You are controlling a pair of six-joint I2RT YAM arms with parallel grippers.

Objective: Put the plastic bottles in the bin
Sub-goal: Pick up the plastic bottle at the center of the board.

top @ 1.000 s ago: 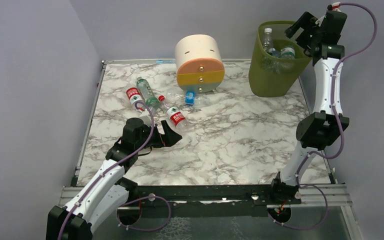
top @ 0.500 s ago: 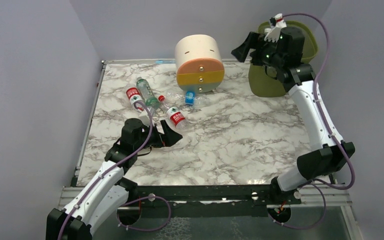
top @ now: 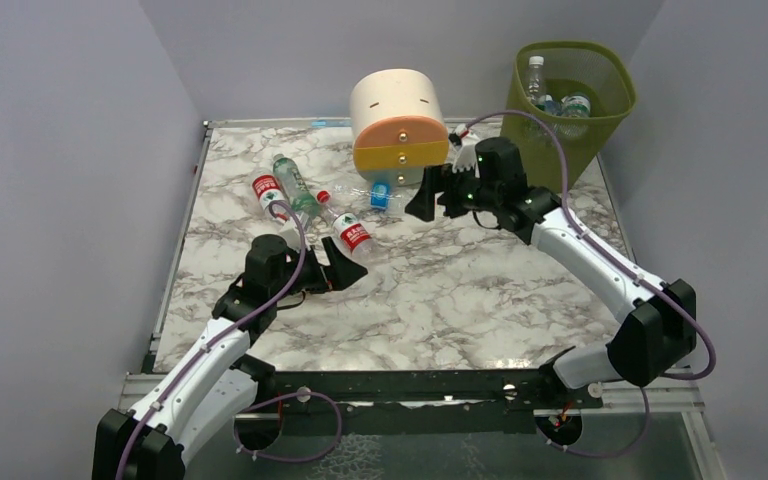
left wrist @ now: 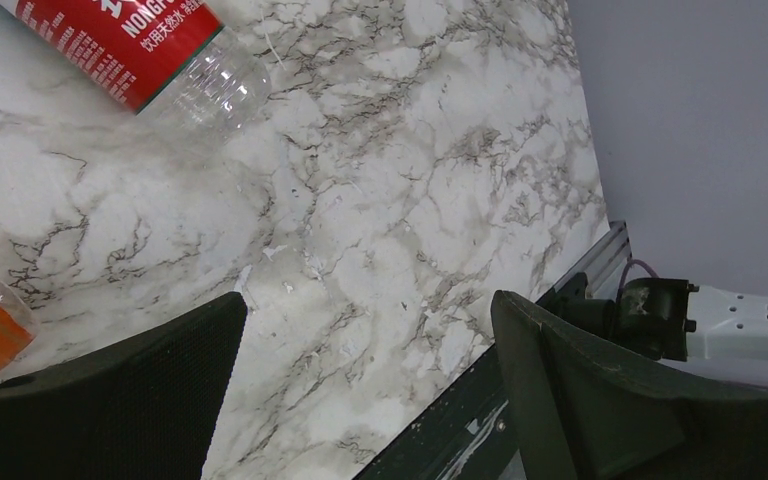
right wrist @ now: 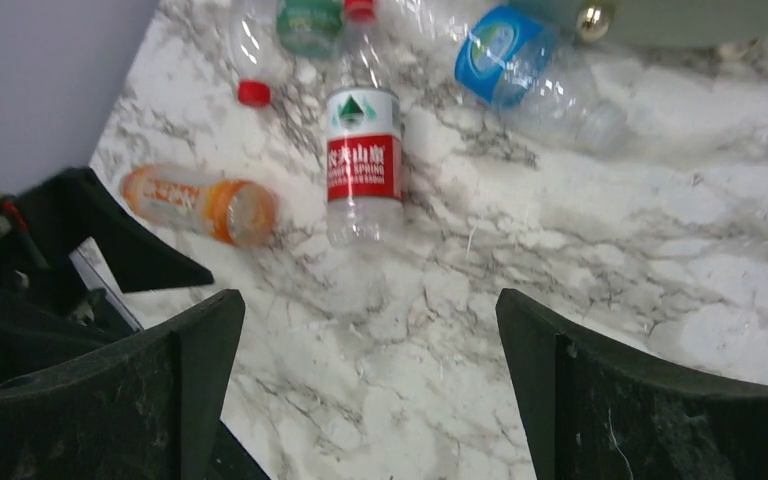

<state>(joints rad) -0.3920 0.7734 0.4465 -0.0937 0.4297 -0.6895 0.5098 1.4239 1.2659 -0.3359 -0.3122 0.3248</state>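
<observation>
Several plastic bottles lie at the table's back left: a red-labelled one [top: 270, 195], a green-labelled one [top: 295, 186], another red-labelled one [top: 351, 233] and a blue-labelled one [top: 381, 194]. The right wrist view shows the red-labelled bottle [right wrist: 363, 160], an orange bottle [right wrist: 200, 203] and the blue-labelled bottle [right wrist: 520, 65]. My left gripper [top: 336, 270] is open and empty just in front of the red-labelled bottle [left wrist: 130, 45]. My right gripper [top: 428, 196] is open and empty, well above the table, right of the blue-labelled bottle. The olive bin [top: 600, 128] at back right holds bottles [top: 573, 103].
A cream, orange and yellow round drawer unit [top: 400, 125] stands at the back centre, just behind my right gripper. The marble table [top: 480, 290] ends in a black rail [top: 410, 385] at the near edge. Purple walls close in on both sides.
My right arm has swung from above the bin down and left to well above the table beside the drawer unit, jaws open and empty. The left arm has not moved.
</observation>
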